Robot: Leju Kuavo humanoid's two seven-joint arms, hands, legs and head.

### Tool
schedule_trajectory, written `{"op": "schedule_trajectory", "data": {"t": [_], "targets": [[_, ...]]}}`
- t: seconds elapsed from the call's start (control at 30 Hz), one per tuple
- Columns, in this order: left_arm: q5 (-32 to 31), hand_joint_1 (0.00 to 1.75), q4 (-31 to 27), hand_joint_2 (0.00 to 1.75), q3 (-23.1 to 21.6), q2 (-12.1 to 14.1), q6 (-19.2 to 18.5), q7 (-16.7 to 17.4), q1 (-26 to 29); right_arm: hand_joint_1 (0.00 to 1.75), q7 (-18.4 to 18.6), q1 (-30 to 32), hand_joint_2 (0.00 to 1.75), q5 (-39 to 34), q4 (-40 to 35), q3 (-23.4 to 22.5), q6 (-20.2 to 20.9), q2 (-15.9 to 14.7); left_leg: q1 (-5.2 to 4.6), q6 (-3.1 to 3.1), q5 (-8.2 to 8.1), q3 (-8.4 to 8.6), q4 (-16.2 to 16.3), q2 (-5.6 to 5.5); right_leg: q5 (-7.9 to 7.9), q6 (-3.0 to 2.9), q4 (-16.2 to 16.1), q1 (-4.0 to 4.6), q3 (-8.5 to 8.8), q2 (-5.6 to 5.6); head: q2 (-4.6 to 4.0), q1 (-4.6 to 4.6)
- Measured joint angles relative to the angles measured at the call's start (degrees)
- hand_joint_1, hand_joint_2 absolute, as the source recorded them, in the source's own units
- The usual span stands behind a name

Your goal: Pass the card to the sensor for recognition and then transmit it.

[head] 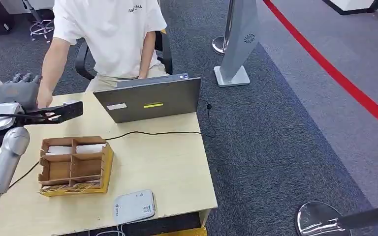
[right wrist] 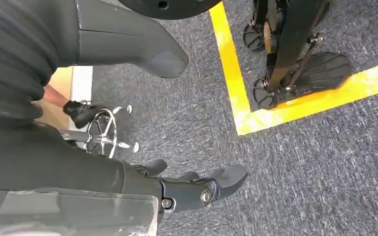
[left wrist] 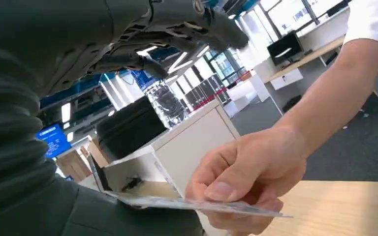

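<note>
The card (left wrist: 192,204), thin, light, stiff and likely slick, lay flat between the left hand (left wrist: 69,206), which pinched one end, and the person's hand (left wrist: 248,174) gripping the other.

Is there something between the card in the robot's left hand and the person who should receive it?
Nothing visible stands between them. The left hand holds the card at one end, and the person's hand already pinches its other end, above the far left part of the table. The laptop stands off to the side.

Head view overlooks table (head: 177,162); wrist views close.
</note>
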Motion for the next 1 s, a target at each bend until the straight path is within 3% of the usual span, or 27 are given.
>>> {"op": "schedule_trajectory", "data": {"t": [0.6,0.8,1.0], "targets": [[0.83,1.75,-0.02,1.75,-0.52,0.17,1.57,-2.62,0.08,0.0,0.07,0.05,1.75,-0.09,0.0,0.04,-0.18,-0.02,0.0,0.0,0.0,-0.01,0.0,0.0,0.0,0.0,0.0,0.0,0.0,0.0,0.0,0.0],[-0.7,1.75,-0.07,1.75,-1.24,1.03,3.76,-4.83,0.12,0.0,0.07,0.18,1.75,-0.09,-0.02,0.07,-0.18,-0.02,0.0,0.0,0.0,0.0,0.0,0.01,0.0,0.0,0.0,0.0,-0.01,0.01,0.0,0.0],[-4.41,1.75,-4.33,1.75,-2.1,0.61,9.82,-5.03,3.07,0.0,0.13,0.41,1.75,-0.5,-0.28,0.07,-0.18,0.0,-0.01,0.01,-0.01,0.0,0.0,0.01,0.0,0.0,-0.01,-0.01,0.0,0.01,0.0,0.0]]}}
